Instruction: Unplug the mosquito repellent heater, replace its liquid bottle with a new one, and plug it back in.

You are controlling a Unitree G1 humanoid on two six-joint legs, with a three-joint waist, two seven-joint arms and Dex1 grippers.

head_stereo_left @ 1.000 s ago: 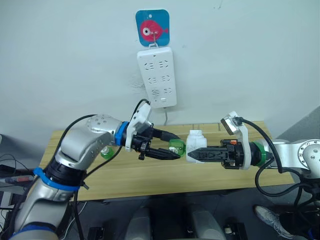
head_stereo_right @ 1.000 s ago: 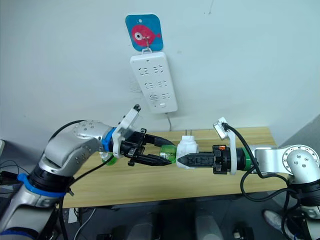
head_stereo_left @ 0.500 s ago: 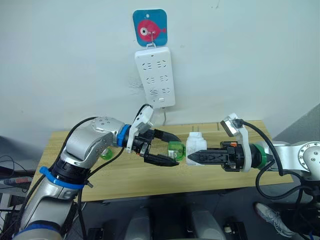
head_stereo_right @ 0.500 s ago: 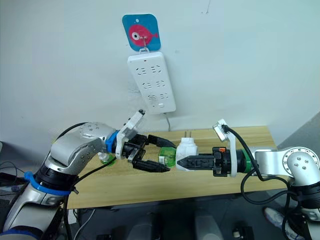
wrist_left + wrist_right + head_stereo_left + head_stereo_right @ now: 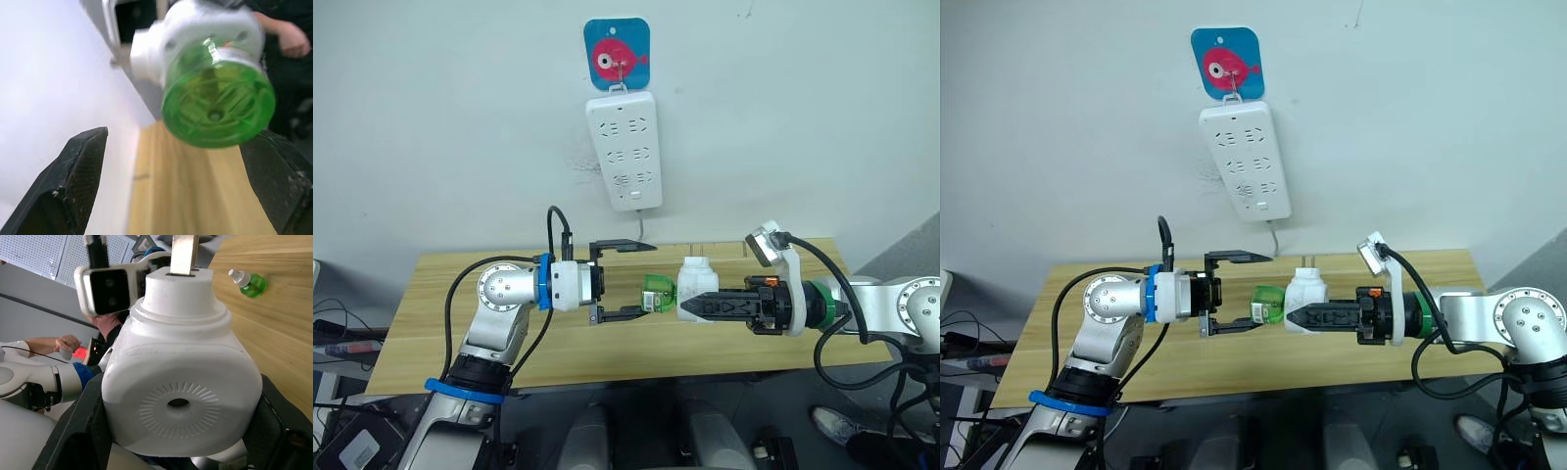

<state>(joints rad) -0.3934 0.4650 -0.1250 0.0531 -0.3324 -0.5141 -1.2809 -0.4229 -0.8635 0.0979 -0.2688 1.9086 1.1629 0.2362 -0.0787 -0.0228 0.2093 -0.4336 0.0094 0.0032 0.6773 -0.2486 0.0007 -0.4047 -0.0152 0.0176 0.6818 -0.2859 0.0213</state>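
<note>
1. We hold the heater [image 5: 697,285] clamped in our right gripper [image 5: 693,305] above the bench [image 5: 431,294], unplugged.
2. Our left gripper [image 5: 631,278] gapes wide around the green bottle [image 5: 657,291].
3. Next, we judge: close on it and unscrew.

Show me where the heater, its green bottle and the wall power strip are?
mosquito repellent heater [image 5: 695,284]: left eye view, white body.
green bottle [image 5: 656,291]: left eye view, its side.
power strip [image 5: 626,147]: left eye view, middle sockets.

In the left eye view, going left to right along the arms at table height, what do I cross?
Left hand → green liquid bottle → mosquito repellent heater → right hand.
</note>
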